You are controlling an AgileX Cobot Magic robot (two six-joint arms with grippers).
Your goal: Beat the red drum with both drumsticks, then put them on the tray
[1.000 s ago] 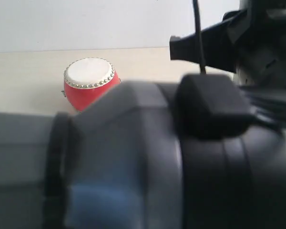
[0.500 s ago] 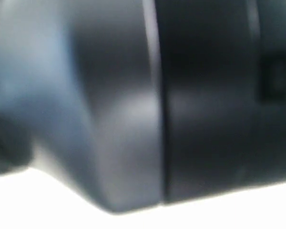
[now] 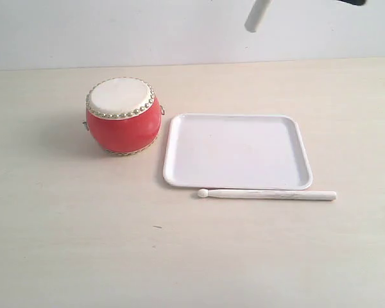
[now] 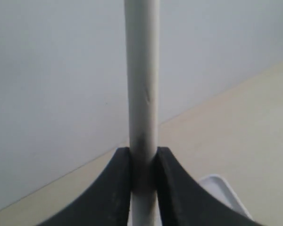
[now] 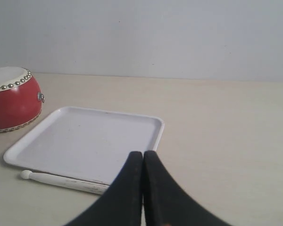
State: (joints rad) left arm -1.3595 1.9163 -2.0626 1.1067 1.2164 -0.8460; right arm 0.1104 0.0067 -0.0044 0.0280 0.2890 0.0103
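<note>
**A:** What do we get from the exterior view?

**B:** We see the red drum [image 3: 122,115] standing upright on the table [image 3: 64,250], just left of the tray [image 3: 237,152], close to it but not touching. The lying drumstick [image 3: 266,194] rests on the table along the tray's near edge, just beside the rim, with its rounded tip pointing left. At the far top of the view, one end of the raised drumstick [image 3: 257,15] shows in the air in front of the wall [image 3: 115,32].

**A:** And the left wrist view?

**B:** There we find the left gripper [image 4: 144,155] clenched on the raised drumstick [image 4: 141,70], both dark fingers pressed against its shaft. A faint grey scuff marks the wood. A corner of the tray [image 4: 221,186] peeks out beyond one finger.

**A:** The right wrist view?

**B:** We see the right gripper [image 5: 142,157] with its fingers pressed together and nothing between them. It hangs on the near side of the tray [image 5: 89,136]. The lying drumstick [image 5: 61,180] sits at the near rim, and the red drum [image 5: 12,99] stands on the far left.
</note>
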